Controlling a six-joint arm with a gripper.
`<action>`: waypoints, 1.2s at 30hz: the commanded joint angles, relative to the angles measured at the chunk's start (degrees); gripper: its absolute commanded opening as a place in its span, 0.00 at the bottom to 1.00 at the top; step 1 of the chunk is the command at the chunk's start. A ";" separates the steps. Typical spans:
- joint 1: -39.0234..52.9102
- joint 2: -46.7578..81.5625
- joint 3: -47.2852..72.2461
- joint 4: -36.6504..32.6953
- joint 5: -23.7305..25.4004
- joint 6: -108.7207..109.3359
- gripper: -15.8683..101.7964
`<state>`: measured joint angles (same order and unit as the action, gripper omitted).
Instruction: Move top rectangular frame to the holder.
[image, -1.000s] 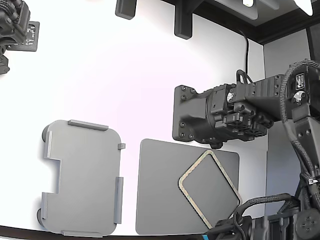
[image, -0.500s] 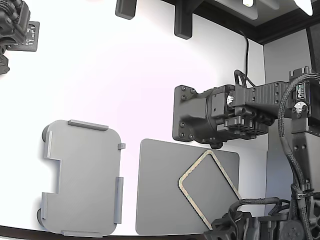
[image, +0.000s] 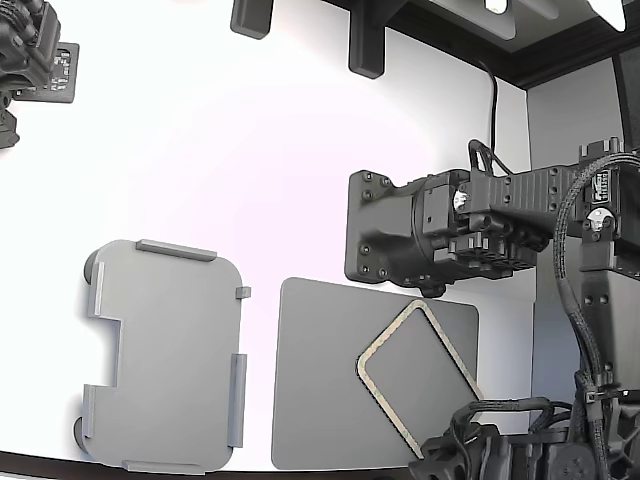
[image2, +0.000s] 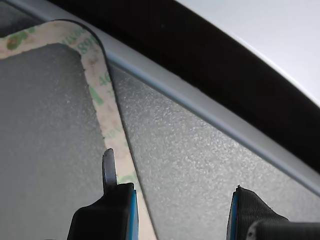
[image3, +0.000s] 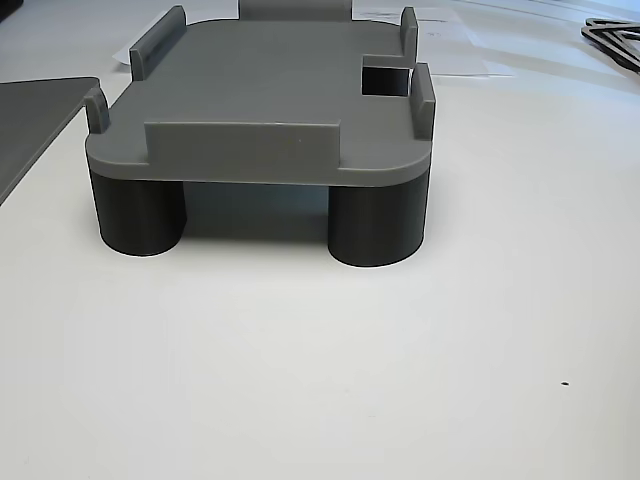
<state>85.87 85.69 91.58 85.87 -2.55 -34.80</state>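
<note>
exterior view first: i see the top rectangular frame (image: 415, 375) lying flat and skewed on the dark grey mat (image: 330, 380), toward the exterior view's right. the holder (image: 165, 355) sits on the white table (image: 250, 150) at the exterior view's left, just beside the mat and not touching it, and nothing is on it. a black block-shaped unit (image: 440, 235) hangs above the mat's far edge. my arm's cabling and lower body (image: 520, 445) crowd the lower right corner, covering the frame's near corner, and i cannot pick out the fingers from here.

wrist view: my gripper (image2: 182, 212) is low over the mat, its jaws parted wide. one finger (image2: 107, 210) sits on or just over the frame's (image2: 102, 95) strip, with a thin metal blade (image2: 108, 167) sticking out ahead of it; the other finger (image2: 250, 215) is over bare mat (image2: 200, 165) outside the frame. nothing is between them. whether the blade touches the strip i cannot tell.

other view: the holder (image3: 260, 100) stands on its round feet (image3: 375, 225) with the top bare and the edge tabs free; a corner of the mat (image3: 35, 120) shows beside it.

my read: the job is at its start. the frame is not gripped or lifted, so the pick, the carry across and the seating between the tabs are all left.
</note>
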 joint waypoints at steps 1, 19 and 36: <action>-0.53 1.23 -0.18 -0.88 -0.44 -0.26 0.77; 2.46 -1.14 3.16 -4.92 -0.26 0.79 0.76; 2.81 -0.62 6.86 -8.09 -0.79 1.05 0.71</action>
<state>89.21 83.50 99.40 78.13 -3.34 -33.84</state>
